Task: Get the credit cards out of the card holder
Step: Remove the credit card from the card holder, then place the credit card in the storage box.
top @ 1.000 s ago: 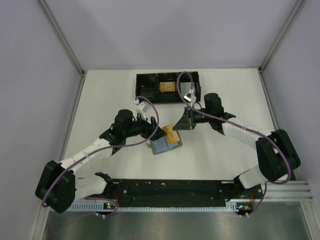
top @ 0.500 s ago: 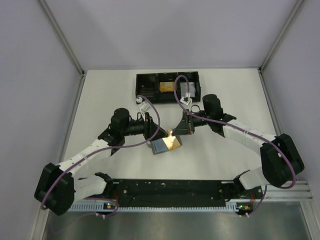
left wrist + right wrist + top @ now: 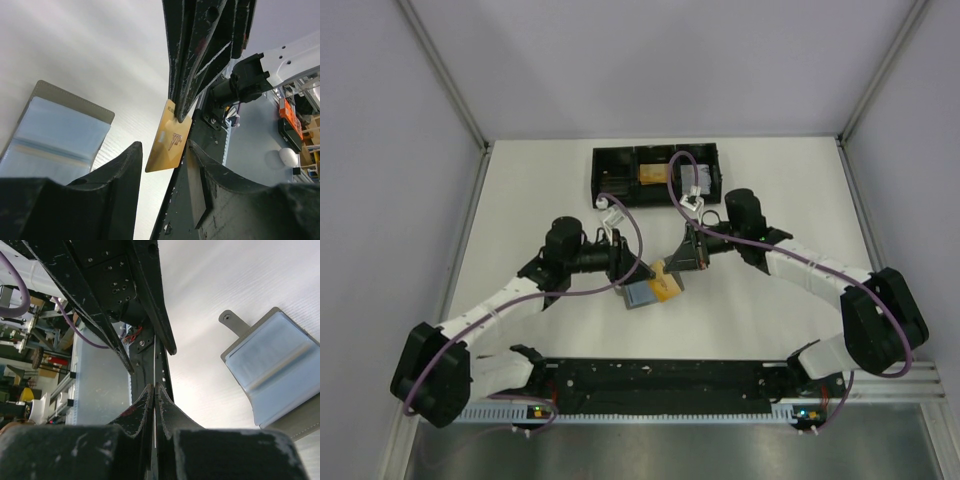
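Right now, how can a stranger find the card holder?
On the white table, look nearer than the black three-compartment tray, at the middle. The card holder lies open: grey outside, light blue inside, unlike the gold credit card held near it.

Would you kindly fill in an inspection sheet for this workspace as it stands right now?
Surface: white table; no spills seen.
Job's things: card holder lies open, blue inside up; gold card is out of it, held clear of the table.
Clutter: black tray at the far edge, holding a second gold card and a grey item.
Tools: right tool shut on one edge of the gold card; left tool open, its fingers on either side of that card.
Cables: purple cables run along both arms; the right one loops over the tray.
Surroundings: pale walls; shelves and equipment beyond the table.
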Controlling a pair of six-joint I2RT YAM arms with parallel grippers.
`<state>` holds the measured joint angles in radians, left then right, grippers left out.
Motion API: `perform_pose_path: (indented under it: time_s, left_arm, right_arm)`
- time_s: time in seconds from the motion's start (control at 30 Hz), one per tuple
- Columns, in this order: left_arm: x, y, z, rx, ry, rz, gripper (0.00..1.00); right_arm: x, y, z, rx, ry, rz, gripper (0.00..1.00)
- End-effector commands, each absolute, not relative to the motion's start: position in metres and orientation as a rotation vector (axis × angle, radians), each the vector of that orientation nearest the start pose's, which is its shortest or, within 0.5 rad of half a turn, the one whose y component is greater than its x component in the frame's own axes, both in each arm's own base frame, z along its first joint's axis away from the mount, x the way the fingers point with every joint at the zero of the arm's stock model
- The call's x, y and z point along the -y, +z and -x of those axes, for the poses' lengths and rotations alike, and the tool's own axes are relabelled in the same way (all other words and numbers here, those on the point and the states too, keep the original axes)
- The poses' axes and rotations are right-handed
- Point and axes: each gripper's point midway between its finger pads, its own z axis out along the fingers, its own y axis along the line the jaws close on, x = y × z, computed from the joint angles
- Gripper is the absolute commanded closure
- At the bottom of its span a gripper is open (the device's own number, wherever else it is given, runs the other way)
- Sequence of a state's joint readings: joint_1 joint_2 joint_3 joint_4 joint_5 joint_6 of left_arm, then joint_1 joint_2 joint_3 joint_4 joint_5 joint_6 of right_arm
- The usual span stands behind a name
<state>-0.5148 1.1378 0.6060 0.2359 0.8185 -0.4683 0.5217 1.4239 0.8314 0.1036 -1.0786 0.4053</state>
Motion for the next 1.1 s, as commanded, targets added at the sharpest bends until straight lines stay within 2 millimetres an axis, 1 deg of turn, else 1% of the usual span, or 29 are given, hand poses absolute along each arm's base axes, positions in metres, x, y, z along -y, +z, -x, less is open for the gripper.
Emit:
perform_pose_path:
  time_s: [0.0, 0.1, 0.13, 0.17, 0.27, 0.37, 0.4, 0.47, 0.5, 0.57, 0.63, 0.67, 0.7, 0.8, 0.87, 0.93, 0.97, 1.0, 1.07]
  left_arm:
    - [0.277, 0.197, -0.212, -1.905, -1.368, -0.673, 0.54]
    - [0.278, 0.199, -0.211, -1.902, -1.385, -0.678, 0.55]
    - [0.279, 0.201, -0.21, -1.894, -1.396, -0.683, 0.58]
    - [0.28, 0.202, -0.209, -1.887, -1.403, -0.689, 0.65]
    - [0.28, 0.205, -0.207, -1.87, -1.418, -0.696, 0.79]
    - [0.281, 0.211, -0.203, -1.839, -1.446, -0.711, 0.99]
    - [0.282, 0.212, -0.201, -1.832, -1.459, -0.717, 1.0]
    - [0.282, 0.215, -0.203, -1.821, -1.459, -0.702, 1.0]
    - [0.281, 0.215, -0.204, -1.825, -1.457, -0.689, 1.0]
    - [0.28, 0.215, -0.21, -1.842, -1.428, -0.628, 1.0]
    - [0.275, 0.211, -0.225, -1.886, -1.366, -0.497, 1.0]
    - [0.27, 0.206, -0.237, -1.924, -1.305, -0.391, 1.0]
    - [0.264, 0.205, -0.249, -1.938, -1.273, -0.24, 1.0]
    - [0.252, 0.208, -0.266, -1.898, -1.244, -0.01, 1.0]
    - [0.246, 0.212, -0.278, -1.867, -1.226, 0.121, 1.0]
    - [0.24, 0.215, -0.293, -1.827, -1.193, 0.216, 1.0]
    - [0.237, 0.22, -0.302, -1.796, -1.175, 0.256, 1.0]
    - [0.235, 0.223, -0.31, -1.776, -1.156, 0.289, 1.0]
    - [0.231, 0.227, -0.33, -1.743, -1.099, 0.361, 1.0]
  right_arm:
    - [-0.306, 0.213, -0.199, -1.868, 1.641, 0.95, 1.0]
    - [-0.305, 0.212, -0.198, -1.871, 1.641, 0.951, 1.0]
    - [-0.305, 0.212, -0.198, -1.872, 1.639, 0.95, 1.0]
    - [-0.305, 0.211, -0.198, -1.874, 1.639, 0.95, 1.0]
    - [-0.305, 0.211, -0.198, -1.872, 1.64, 0.953, 1.0]
    - [-0.305, 0.21, -0.197, -1.874, 1.641, 0.956, 1.0]
    - [-0.305, 0.209, -0.198, -1.877, 1.639, 0.956, 1.0]
    - [-0.305, 0.208, -0.201, -1.889, 1.619, 0.938, 1.0]
    - [-0.304, 0.206, -0.204, -1.907, 1.599, 0.919, 0.95]
    - [-0.303, 0.204, -0.21, -1.935, 1.559, 0.885, 0.78]
    - [-0.298, 0.202, -0.219, -1.97, 1.502, 0.826, 0.63]
    - [-0.294, 0.201, -0.224, -1.983, 1.47, 0.792, 0.58]
    - [-0.285, 0.204, -0.234, -2.004, 1.396, 0.708, 0.49]
    - [-0.264, 0.2, -0.25, -2.059, 1.2, 0.541, 0.29]
    - [-0.247, 0.201, -0.261, -2.059, 1.064, 0.416, 0.17]
    - [-0.226, 0.201, -0.272, -2.045, 0.921, 0.293, 0.09]
    - [-0.216, 0.2, -0.275, -2.036, 0.863, 0.24, 0.07]
    - [-0.207, 0.202, -0.278, -2.018, 0.817, 0.191, 0.06]
    - [-0.188, 0.198, -0.281, -1.994, 0.72, 0.106, 0.05]
